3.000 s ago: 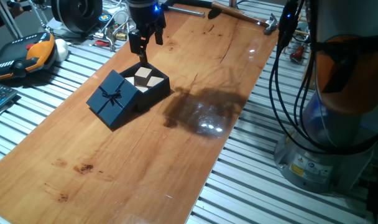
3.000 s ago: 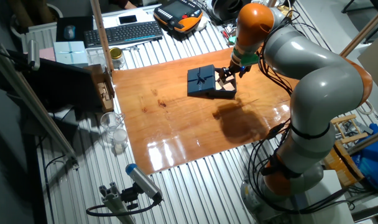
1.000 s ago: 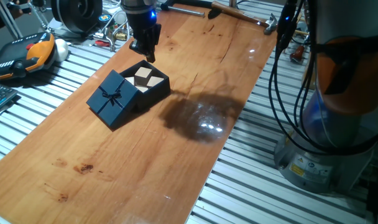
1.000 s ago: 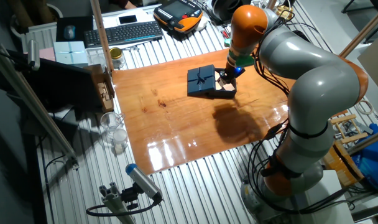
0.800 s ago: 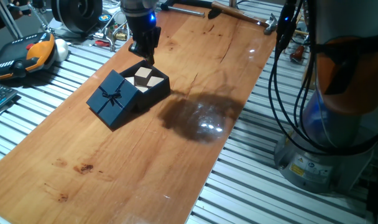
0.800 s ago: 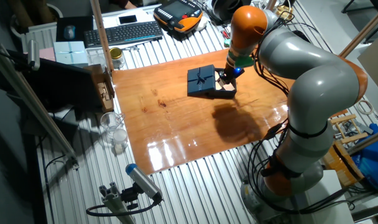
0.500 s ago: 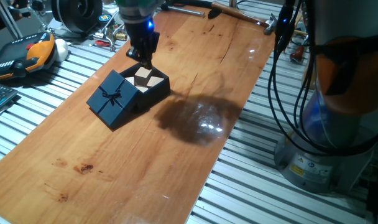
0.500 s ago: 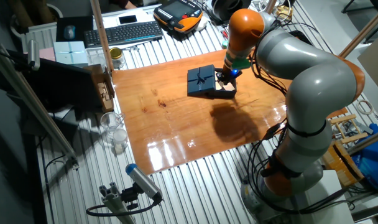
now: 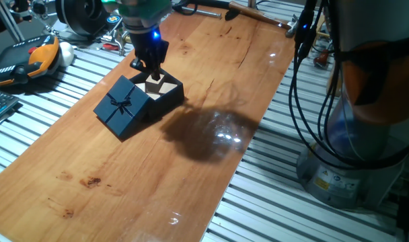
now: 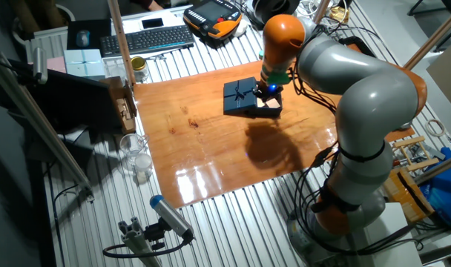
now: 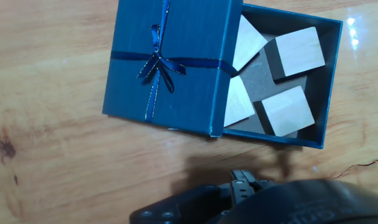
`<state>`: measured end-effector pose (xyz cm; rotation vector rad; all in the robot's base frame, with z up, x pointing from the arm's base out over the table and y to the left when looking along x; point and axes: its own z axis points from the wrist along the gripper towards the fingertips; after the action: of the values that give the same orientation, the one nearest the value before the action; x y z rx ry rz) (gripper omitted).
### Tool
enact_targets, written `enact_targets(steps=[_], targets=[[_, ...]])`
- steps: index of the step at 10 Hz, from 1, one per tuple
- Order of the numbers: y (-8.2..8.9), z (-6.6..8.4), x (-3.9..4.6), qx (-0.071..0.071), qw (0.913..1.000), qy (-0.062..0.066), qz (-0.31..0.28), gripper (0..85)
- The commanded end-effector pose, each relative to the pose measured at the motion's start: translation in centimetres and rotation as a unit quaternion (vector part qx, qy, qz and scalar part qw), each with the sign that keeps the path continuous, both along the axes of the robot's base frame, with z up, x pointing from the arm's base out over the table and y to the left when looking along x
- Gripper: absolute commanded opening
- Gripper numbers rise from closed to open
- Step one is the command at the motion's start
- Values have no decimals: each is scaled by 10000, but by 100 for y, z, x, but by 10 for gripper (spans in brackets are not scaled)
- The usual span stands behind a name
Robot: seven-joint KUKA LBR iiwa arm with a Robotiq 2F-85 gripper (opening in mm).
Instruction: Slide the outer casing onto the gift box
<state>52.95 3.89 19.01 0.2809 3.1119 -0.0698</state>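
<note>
The outer casing (image 11: 170, 62) is a navy square cover with a ribbon bow. It lies partly over one side of the gift box (image 11: 329, 74), a navy tray with tan and white squares showing. Both rest on the wooden board; the casing (image 9: 122, 104) looks tilted against the box (image 9: 169, 95). My gripper (image 9: 149, 66) hangs just above the box's far edge, touching nothing. In the hand view its fingertips (image 11: 245, 182) look close together and empty, beside the long side of the box. The other fixed view shows casing (image 10: 240, 95), box (image 10: 271, 110) and gripper (image 10: 267, 90).
The wooden board (image 9: 191, 175) lies on a slatted metal table. An orange pendant (image 9: 29, 57) and tools sit past the board's left edge, a hammer (image 9: 265, 17) at its far end. Cables and the robot base (image 9: 366, 121) stand to the right.
My gripper has moved left and lower, from beyond the box's far corner to just above the box. Casing and box have not moved.
</note>
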Motion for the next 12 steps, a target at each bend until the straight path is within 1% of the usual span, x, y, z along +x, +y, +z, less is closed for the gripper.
enact_targets(steps=[1, 2, 3, 4, 5, 6, 7, 8, 9, 10, 11, 12], targets=[[2, -19, 6, -7, 10000, -21, -46, 0], [18, -23, 13, -14, 9999, -31, -107, 0], [57, -22, 15, -119, 9997, -55, -221, 0], [90, -23, 12, -178, 9992, -64, -343, 0], [117, -9, 26, -185, 9990, -68, -397, 0], [151, -7, 16, -184, 9987, -73, -473, 0], [201, -20, 19, -222, 9984, -62, -520, 0], [264, -57, 45, -231, 9982, -42, -544, 0], [316, -94, 59, -167, 9984, -84, -541, 0], [356, -105, 68, -91, 9984, -65, -550, 0], [410, -99, 74, -46, 9985, -47, -551, 0], [449, -75, 69, -131, 9983, -38, -575, 0]])
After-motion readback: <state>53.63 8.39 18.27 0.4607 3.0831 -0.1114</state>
